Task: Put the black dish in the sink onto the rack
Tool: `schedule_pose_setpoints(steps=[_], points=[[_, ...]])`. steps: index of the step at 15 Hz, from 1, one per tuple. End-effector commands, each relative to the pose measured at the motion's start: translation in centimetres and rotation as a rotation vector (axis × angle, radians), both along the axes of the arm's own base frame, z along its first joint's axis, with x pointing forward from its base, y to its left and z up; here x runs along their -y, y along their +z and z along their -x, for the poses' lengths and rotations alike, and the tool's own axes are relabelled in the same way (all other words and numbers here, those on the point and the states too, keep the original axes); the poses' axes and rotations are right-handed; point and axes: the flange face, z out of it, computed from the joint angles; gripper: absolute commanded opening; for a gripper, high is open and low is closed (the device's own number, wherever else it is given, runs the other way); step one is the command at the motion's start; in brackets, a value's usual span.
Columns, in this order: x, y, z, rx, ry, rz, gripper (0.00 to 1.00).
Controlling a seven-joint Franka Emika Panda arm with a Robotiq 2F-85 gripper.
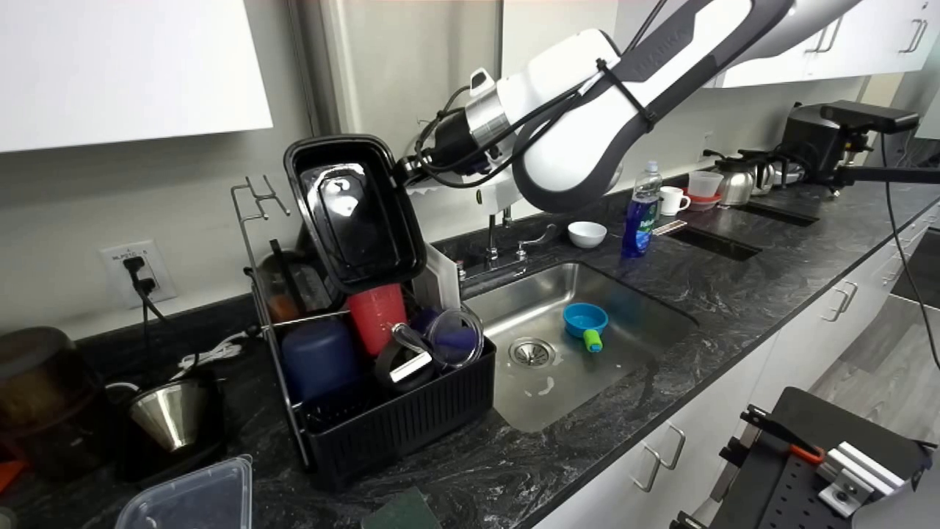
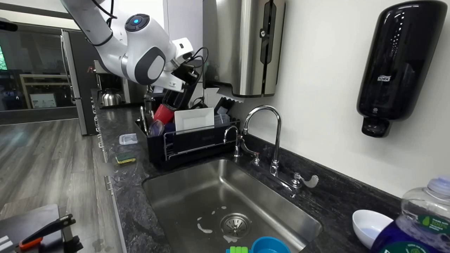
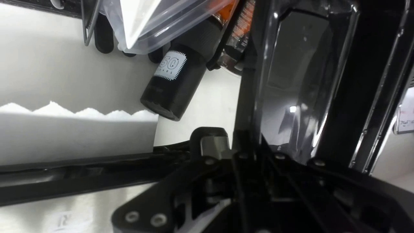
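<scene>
Black and closed to a thin pinch, the gripper [image 1: 402,171] holds the rim of the black dish [image 1: 354,217], which tilts steeply above the rack [image 1: 404,431]. Its lower end is right at a red cup [image 1: 377,319]; whether they touch I cannot tell. Beside the rack, the steel sink [image 1: 631,345] holds a blue bowl [image 1: 585,318].

Pale walls [image 2: 323,88] carry white cabinets [image 1: 125,73] over a dark countertop [image 1: 742,286], beside a grey plank floor [image 2: 79,165].
</scene>
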Motion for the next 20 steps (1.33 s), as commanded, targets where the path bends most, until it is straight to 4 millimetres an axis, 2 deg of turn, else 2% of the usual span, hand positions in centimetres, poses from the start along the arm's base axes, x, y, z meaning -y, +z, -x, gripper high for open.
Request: schedule_pose_setpoints(steps=[1,3,4,6,10,14,16,20], points=[[-0.4,-1.1,0.2,-0.010,-0.005,0.043,0.02],[-0.6,-1.8,0.1,-0.022,-0.005,0.044,0.02],[-0.7,-2.1,0.1,-0.027,-0.004,0.046,0.32],[-1.0,-2.6,0.2,-0.033,0.000,0.056,0.37],[-1.6,-3.8,0.5,-0.052,0.012,0.078,0.68],[-1.7,-4.1,0.6,-0.053,0.009,0.099,0.95],[-1.7,-4.2,0.9,-0.055,0.007,0.107,1.00],[-1.8,-4.8,2.3,-0.089,0.020,0.140,1.00]])
